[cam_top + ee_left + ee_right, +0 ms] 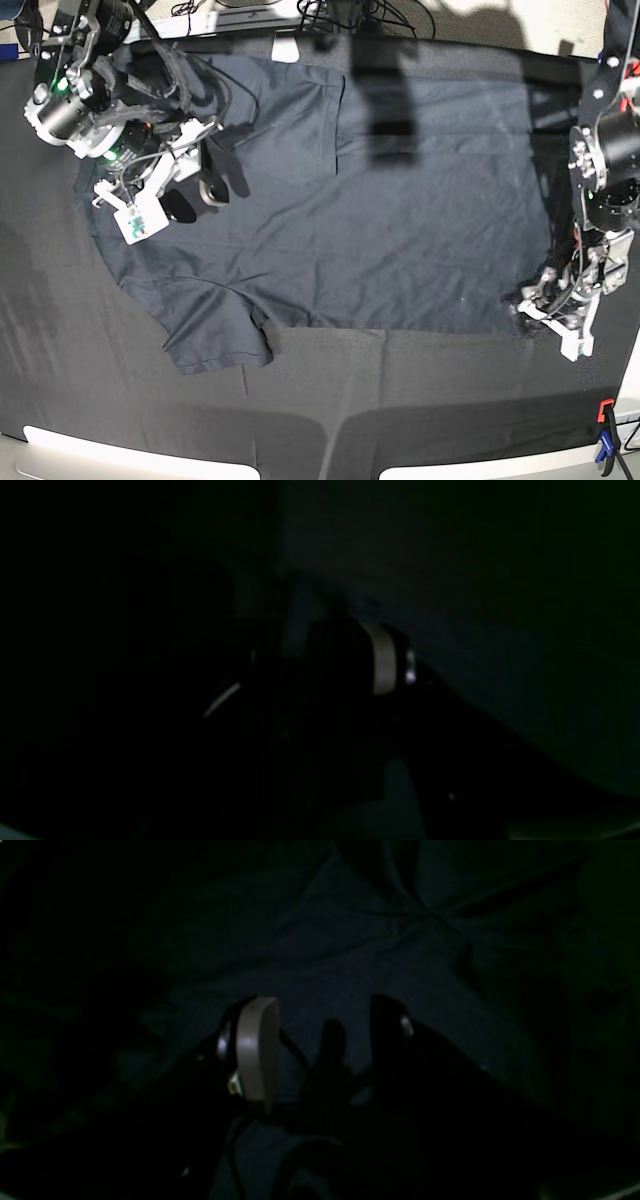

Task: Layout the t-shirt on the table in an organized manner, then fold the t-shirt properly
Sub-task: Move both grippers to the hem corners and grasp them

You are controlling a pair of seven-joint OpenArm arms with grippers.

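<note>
The t-shirt [330, 210] is lying spread across the middle of the bench [450, 400], on the black cloth. Its body is lying mostly flat with light creases. One sleeve [215, 340] is projecting toward the near left, and its collar area is lying at the far left, under the right arm. A white tag [286, 47] is showing at the far edge.

The right arm is reaching in from the far left corner, angled down over the left part of the shirt. The right gripper [190, 195] is hanging over the cloth with its fingers [257, 1055] standing well apart; the right wrist view is showing wrinkled fabric between and beyond them, with nothing grasped.

The left arm is coming down along the right edge of the bench. The left gripper [545, 305] is sitting low at the shirt's near right corner, its tips at the fabric edge. The left wrist view is too dark to show whether the left fingers [385, 657] are pinching the cloth or standing released.

A red and blue clamp [605, 440] is sitting on the near right edge of the bench.
</note>
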